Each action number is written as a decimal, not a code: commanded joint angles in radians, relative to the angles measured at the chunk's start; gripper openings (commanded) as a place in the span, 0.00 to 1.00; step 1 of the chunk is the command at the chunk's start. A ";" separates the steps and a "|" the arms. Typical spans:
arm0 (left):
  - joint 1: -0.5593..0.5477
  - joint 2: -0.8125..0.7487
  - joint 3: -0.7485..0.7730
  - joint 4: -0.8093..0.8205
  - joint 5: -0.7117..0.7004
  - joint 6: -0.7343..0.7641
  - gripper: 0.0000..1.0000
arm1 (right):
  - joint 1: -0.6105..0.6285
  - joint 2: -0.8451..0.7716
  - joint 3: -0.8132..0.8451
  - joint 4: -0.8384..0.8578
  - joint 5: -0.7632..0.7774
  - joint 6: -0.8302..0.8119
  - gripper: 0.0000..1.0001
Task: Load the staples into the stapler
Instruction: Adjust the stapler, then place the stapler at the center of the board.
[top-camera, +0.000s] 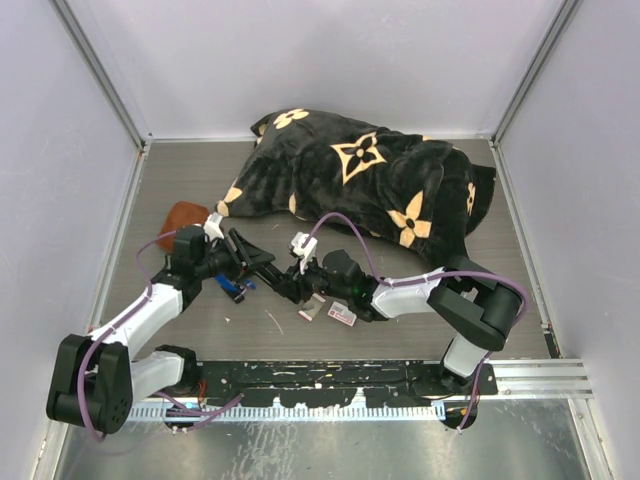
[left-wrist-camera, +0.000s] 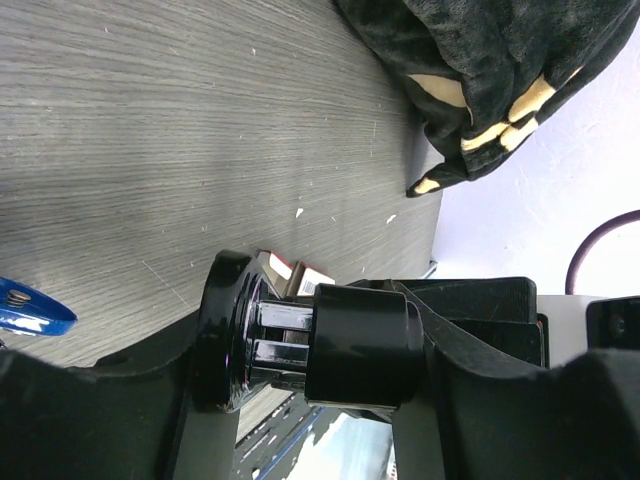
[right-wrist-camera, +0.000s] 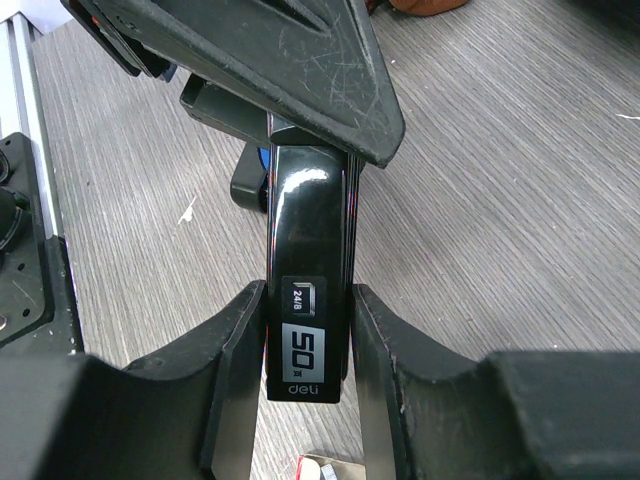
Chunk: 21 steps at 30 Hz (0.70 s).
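A black stapler (top-camera: 258, 258) hangs just above the table between my two grippers. The right gripper (top-camera: 290, 282) is shut on its rear end; in the right wrist view its label (right-wrist-camera: 308, 340) sits squeezed between both fingers. At the front end, the left gripper (top-camera: 240, 264) has the stapler's black cap and base filling the gap between its fingers, touching both sides. The staples (top-camera: 342, 315), a small white box with a red label, lie on the table under the right arm, and show behind the stapler (left-wrist-camera: 290, 275) and at the frame's bottom edge (right-wrist-camera: 335, 468).
A black blanket with tan flowers (top-camera: 370, 180) covers the back of the table. A reddish-brown object (top-camera: 183, 218) lies at the left beside it. A small blue object (top-camera: 232, 290) (left-wrist-camera: 30, 310) rests under the left gripper. Grey walls enclose three sides.
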 joint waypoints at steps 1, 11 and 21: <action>-0.005 -0.026 0.060 -0.025 0.008 0.041 0.49 | -0.003 -0.037 0.007 0.085 0.069 -0.005 0.01; -0.003 0.026 0.111 -0.049 -0.032 0.109 0.98 | -0.003 -0.047 0.019 0.058 0.139 -0.019 0.01; 0.036 -0.155 0.163 -0.323 -0.379 0.296 0.98 | -0.009 0.032 0.124 -0.040 0.232 -0.010 0.01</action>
